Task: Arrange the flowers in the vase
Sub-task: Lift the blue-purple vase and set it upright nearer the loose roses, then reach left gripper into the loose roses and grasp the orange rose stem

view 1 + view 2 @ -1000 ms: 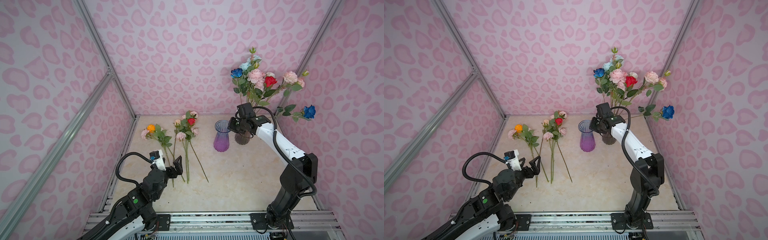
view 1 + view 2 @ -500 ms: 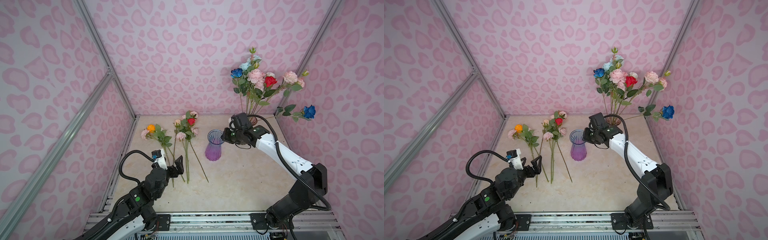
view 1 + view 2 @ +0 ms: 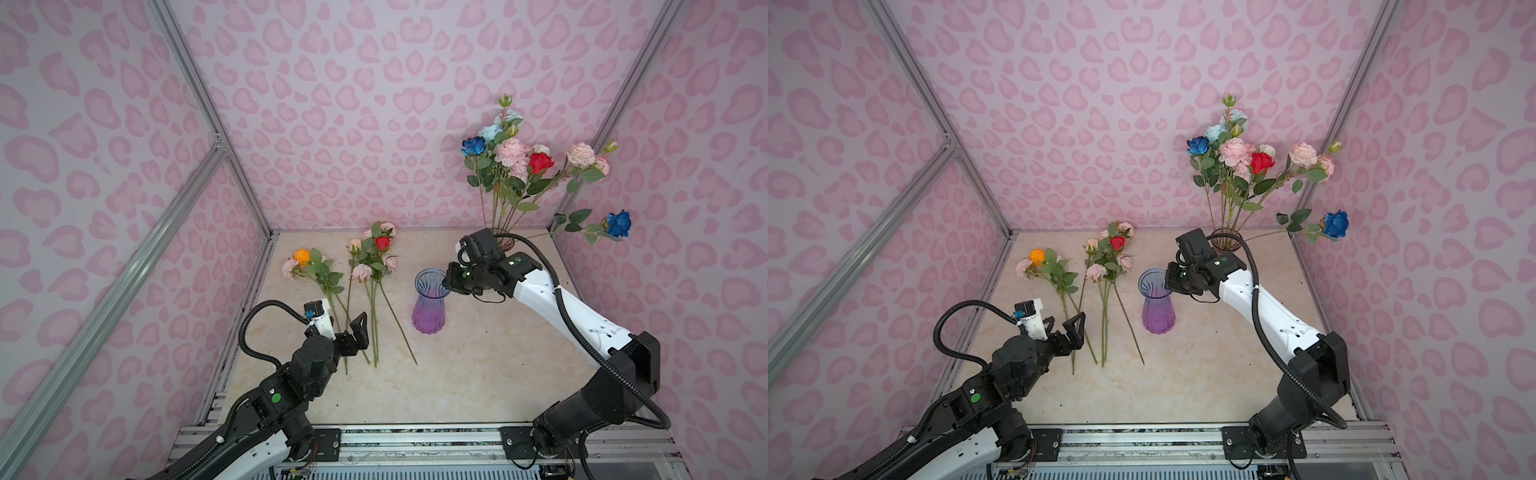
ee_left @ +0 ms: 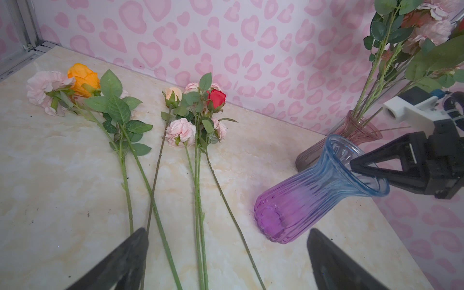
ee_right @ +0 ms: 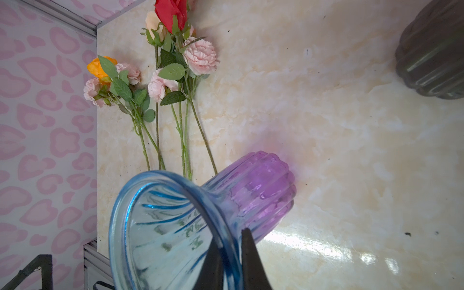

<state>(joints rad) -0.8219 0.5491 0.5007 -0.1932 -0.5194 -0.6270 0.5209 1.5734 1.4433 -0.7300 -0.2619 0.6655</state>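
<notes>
The right gripper (image 3: 451, 279), jaws nearly shut, is pinching the glass lip of the blue-and-purple vase (image 3: 430, 309), standing just beside the loose flowers (image 3: 370, 270), while the left gripper (image 4: 227, 233) is hovering wide open and empty over their stem ends. The glass is looking slick and breakable, the flowers light and springy, best gripped low on their stiff stems. Within the last second the vase has been travelling away from the dark vase (image 3: 1225, 244) toward them.

Enclosing the space on three sides with pale lilac walls (image 3: 340, 104), printed with pink heart-like blotches. Framing the corners with silver aluminium bars (image 3: 195, 91). Lying underneath as a cream marbled floor (image 3: 478, 365), finely speckled, catching a white glare (image 5: 313, 246). Closing the front with a metal rail (image 3: 415, 440).
</notes>
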